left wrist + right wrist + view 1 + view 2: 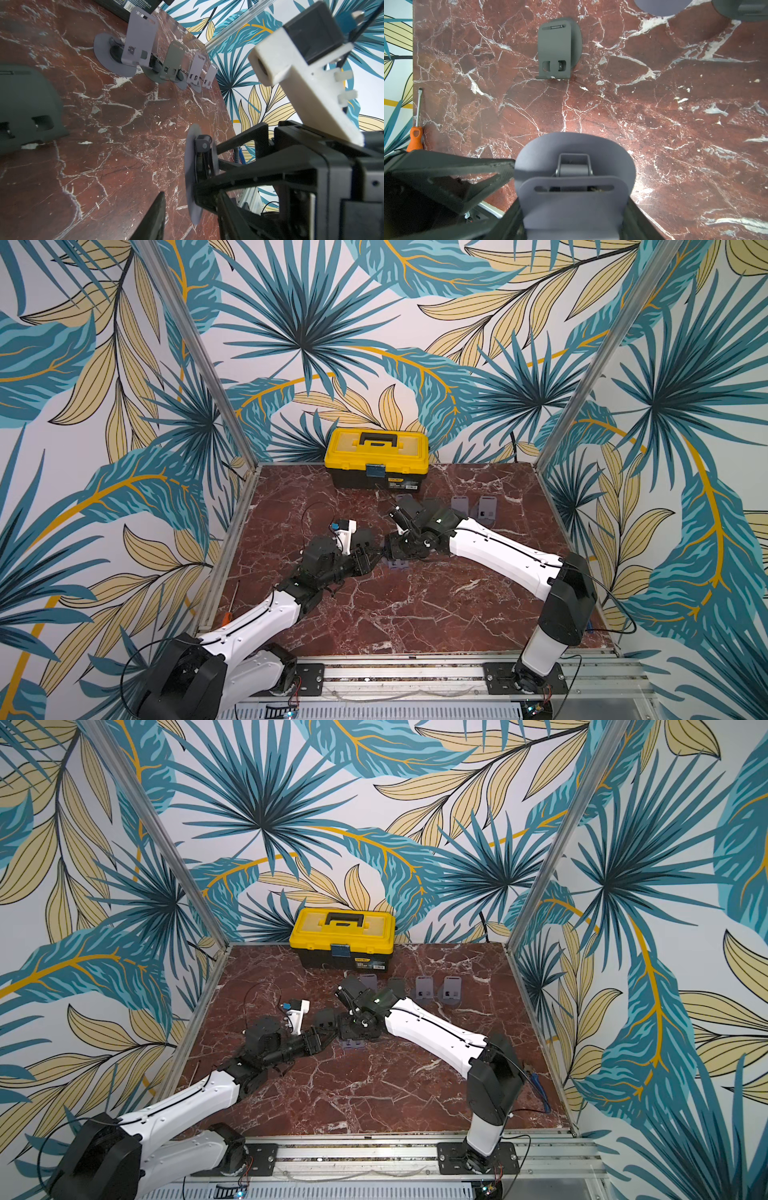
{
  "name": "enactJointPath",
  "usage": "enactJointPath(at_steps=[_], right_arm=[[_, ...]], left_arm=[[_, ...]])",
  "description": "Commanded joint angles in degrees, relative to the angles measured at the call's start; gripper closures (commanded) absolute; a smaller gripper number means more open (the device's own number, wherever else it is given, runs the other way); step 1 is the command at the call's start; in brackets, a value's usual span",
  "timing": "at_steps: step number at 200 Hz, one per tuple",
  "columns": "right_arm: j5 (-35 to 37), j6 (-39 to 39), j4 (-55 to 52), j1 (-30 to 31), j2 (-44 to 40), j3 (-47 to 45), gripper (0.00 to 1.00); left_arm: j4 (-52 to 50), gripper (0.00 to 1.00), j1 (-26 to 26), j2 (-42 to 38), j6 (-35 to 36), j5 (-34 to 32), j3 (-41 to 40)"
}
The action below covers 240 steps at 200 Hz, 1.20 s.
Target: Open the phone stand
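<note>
The phone stand (572, 204) is lilac grey, with a slotted plate hinged to a round base (571, 145). My right gripper (574, 220) is shut on the plate, one finger on each side edge, and holds the stand well above the marble table in both top views (397, 565) (353, 1044). In the left wrist view the base (192, 166) is edge-on, its rim between the fingers of my left gripper (191, 199). That gripper is open, with a gap between one finger (155, 216) and the rim. In the right wrist view a left fingertip (506, 166) is at the base's edge.
A dark grey unfolded stand (556, 49) stands close by. Several unfolded stands (139, 39) (451, 990) stand in a row behind. A yellow toolbox (376, 456) sits at the back wall. An orange screwdriver (416, 135) lies at the table's left edge.
</note>
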Motion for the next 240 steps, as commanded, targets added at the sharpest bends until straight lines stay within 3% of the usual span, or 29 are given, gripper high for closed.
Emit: enactJointPath(at_steps=[1, 84, 240], right_arm=[[-1.31, 0.58, 3.46, 0.27, -2.8, -0.7, 0.59], [-1.49, -0.03, 5.26, -1.14, -5.3, -3.06, 0.59], [-6.45, -0.46, 6.39, -1.13, -5.17, -2.02, 0.59]], left_arm=[[2.43, 0.59, -1.47, -1.47, -0.46, -0.91, -0.85], [2.44, 0.59, -3.81, -4.8, -2.76, -4.9, -4.13], [3.59, 0.62, -4.58, 1.18, -0.31, -4.72, 0.61]])
